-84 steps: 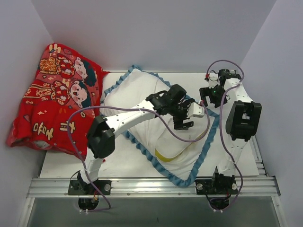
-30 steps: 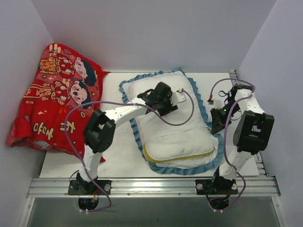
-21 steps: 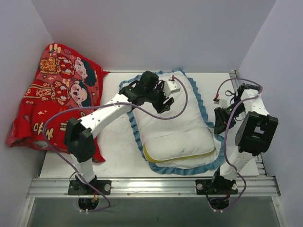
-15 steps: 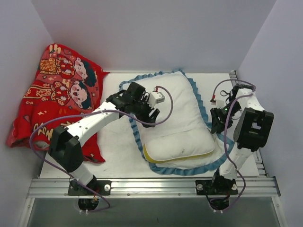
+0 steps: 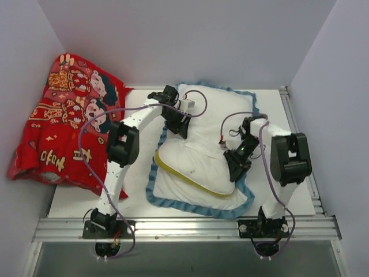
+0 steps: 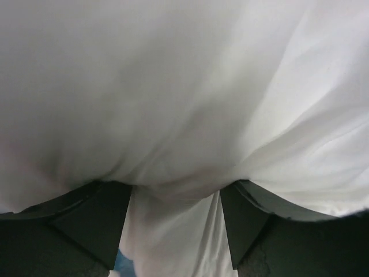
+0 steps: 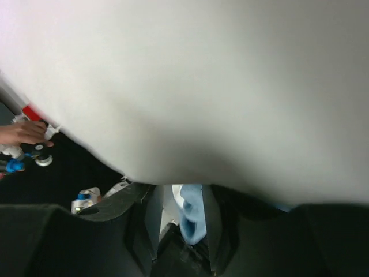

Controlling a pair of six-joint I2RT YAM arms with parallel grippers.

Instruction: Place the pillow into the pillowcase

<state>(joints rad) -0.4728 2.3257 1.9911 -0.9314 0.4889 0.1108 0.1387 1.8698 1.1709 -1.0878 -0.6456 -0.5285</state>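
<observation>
The white pillow (image 5: 199, 153) with yellow piping lies at mid table on the pillowcase (image 5: 190, 203). The pillowcase shows its white inside and blue ruffled trim. My left gripper (image 5: 181, 121) sits at the bundle's far left corner. In the left wrist view its fingers (image 6: 86, 231) stand wide apart, open, with white cloth (image 6: 184, 104) bulging between them. My right gripper (image 5: 235, 166) is low at the bundle's right side. In the right wrist view its jaws (image 7: 181, 225) stand narrowly apart, open. A blue ruffle (image 7: 193, 219) hangs between them against one finger. White cloth (image 7: 202, 86) fills the upper view.
A red cloth with cartoon figures (image 5: 63, 127) is heaped at the left against the wall. Grey walls close in the back and both sides. A metal rail (image 5: 184, 226) runs along the near edge. A strip of bare table (image 5: 288, 190) shows to the right of the bundle.
Pillow and pillowcase have swung and slid left, so the yellow edge now runs diagonally. My left gripper moved to the far left corner. My right gripper came inward and its jaws narrowed.
</observation>
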